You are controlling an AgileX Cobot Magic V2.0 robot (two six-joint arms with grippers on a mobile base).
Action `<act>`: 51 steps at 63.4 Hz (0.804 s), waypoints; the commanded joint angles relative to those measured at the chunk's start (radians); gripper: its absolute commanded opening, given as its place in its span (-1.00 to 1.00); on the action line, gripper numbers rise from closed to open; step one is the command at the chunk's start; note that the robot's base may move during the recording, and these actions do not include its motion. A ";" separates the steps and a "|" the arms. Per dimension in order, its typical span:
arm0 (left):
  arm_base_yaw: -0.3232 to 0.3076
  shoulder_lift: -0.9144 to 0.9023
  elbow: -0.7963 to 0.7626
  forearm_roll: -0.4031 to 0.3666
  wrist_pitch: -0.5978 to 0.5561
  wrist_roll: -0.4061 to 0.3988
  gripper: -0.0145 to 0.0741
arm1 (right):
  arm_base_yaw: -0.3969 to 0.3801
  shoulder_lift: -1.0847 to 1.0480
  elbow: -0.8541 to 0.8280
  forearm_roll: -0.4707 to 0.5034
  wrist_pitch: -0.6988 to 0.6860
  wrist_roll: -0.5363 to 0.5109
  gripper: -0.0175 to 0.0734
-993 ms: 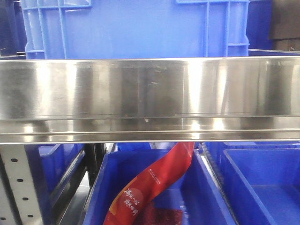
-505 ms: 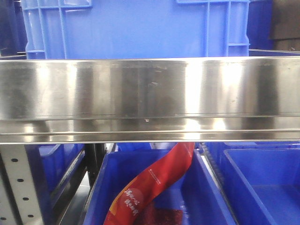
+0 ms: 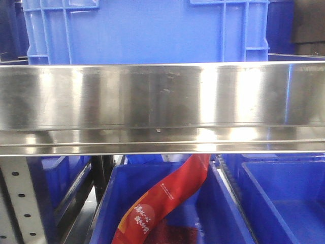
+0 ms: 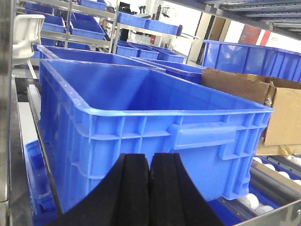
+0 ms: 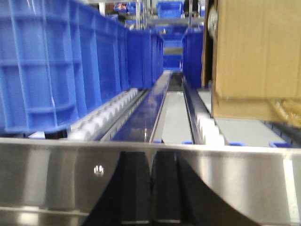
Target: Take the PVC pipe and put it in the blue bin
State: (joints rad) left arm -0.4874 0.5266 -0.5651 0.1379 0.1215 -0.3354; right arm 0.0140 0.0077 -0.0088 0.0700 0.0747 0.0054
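Front view: a steel shelf rail (image 3: 162, 107) runs across the whole pic. Behind and above it stands a big blue bin (image 3: 147, 30). Under the rail, near, is a lower blue bin (image 3: 167, 208) w/ a red packet (image 3: 162, 198) lying slanted in it, top end going up behind the rail. Another blue tub (image 3: 284, 198) is just right of it. A grey perforated post (image 3: 20, 198) is at the left. No arm or gripper is seen here.

Left wrist view: the left gripper (image 4: 149, 188) is at the bottom centre, its two black fingers (image 4: 131, 188) pressed together w/ only a thin seam between, nothing held. Just beyond it stands the blue bin (image 4: 141, 117), its inside empty as far as visible. A cardboard box (image 4: 268, 108) is at the right, white rollers (image 4: 249, 202) below it.

Right wrist view: the right gripper (image 5: 151, 188) is also closed, fingers (image 5: 136, 188) together, holding nothing, in front of the steel rail (image 5: 56, 174). Beyond, the blue bin (image 5: 61, 66) at left, cardboard box (image 5: 258, 56) at right, roller track (image 5: 113, 110) between.

The PVC pipe is not visible in any view; I cannot tell where it is.
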 commanded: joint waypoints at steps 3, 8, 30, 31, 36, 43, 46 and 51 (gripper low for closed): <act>-0.007 -0.005 0.000 -0.001 -0.029 -0.005 -0.92 | -0.005 -0.008 0.009 -0.017 -0.034 -0.005 -0.98; -0.007 -0.005 0.000 -0.001 -0.036 -0.005 -0.92 | -0.005 -0.008 0.009 -0.022 -0.038 -0.005 -0.98; -0.007 -0.005 0.000 -0.001 -0.038 -0.005 -0.92 | -0.005 -0.008 0.009 -0.053 -0.045 -0.005 -0.98; -0.007 -0.005 0.000 -0.001 -0.038 -0.005 -0.92 | -0.005 -0.008 0.009 -0.053 -0.045 -0.005 -0.98; -0.007 -0.005 0.000 -0.001 -0.038 -0.005 -0.92 | -0.005 -0.008 0.009 -0.053 -0.045 -0.005 -0.98; -0.007 -0.005 0.000 -0.001 -0.038 -0.005 -0.92 | -0.005 -0.008 0.009 -0.053 -0.045 -0.005 -0.98; -0.007 -0.005 0.000 -0.001 -0.038 -0.005 -0.92 | -0.005 -0.008 0.009 -0.053 -0.045 -0.005 -0.98; -0.007 -0.005 0.000 -0.001 -0.038 -0.005 -0.92 | -0.005 -0.008 0.009 -0.053 -0.045 -0.005 -0.98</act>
State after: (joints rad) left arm -0.4874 0.5266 -0.5652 0.1379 0.1057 -0.3354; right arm 0.0140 0.0038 -0.0023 0.0251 0.0560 0.0070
